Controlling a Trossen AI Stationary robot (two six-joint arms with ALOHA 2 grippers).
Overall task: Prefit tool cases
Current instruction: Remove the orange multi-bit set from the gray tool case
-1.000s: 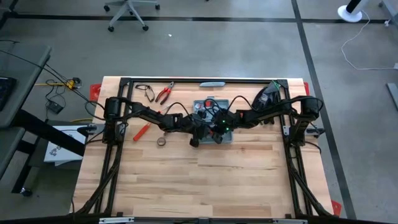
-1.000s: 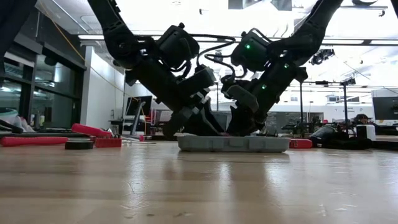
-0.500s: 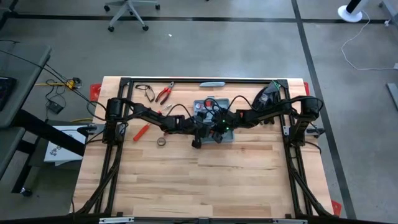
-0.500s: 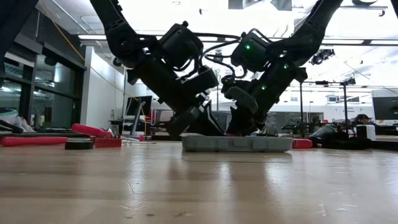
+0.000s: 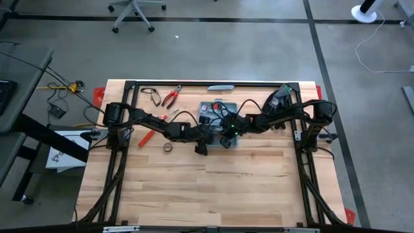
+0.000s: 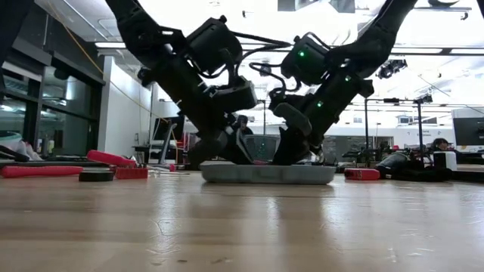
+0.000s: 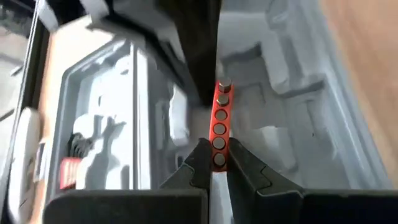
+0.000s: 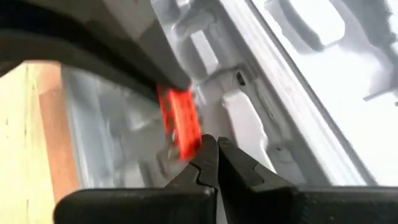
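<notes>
Pinching a red bit strip (image 7: pixel 219 132) between its fingers, the left gripper (image 7: pixel 215 163) sits low over the moulded grey inside of the open tool case (image 5: pixel 217 123), just above the middle of the high view. The right gripper (image 8: pixel 216 155), its fingers pressed together on nothing, points into the same case beside that red strip. Red-handled pliers (image 5: pixel 171 97) lie toward the upper left, a tape roll (image 5: pixel 167 147) at left of centre on the table (image 5: pixel 213 188).

Table (image 5: pixel 194 188) (wooden) bears case (image 5: pixel 213 116), pliers (image 5: pixel 171 98).
</notes>
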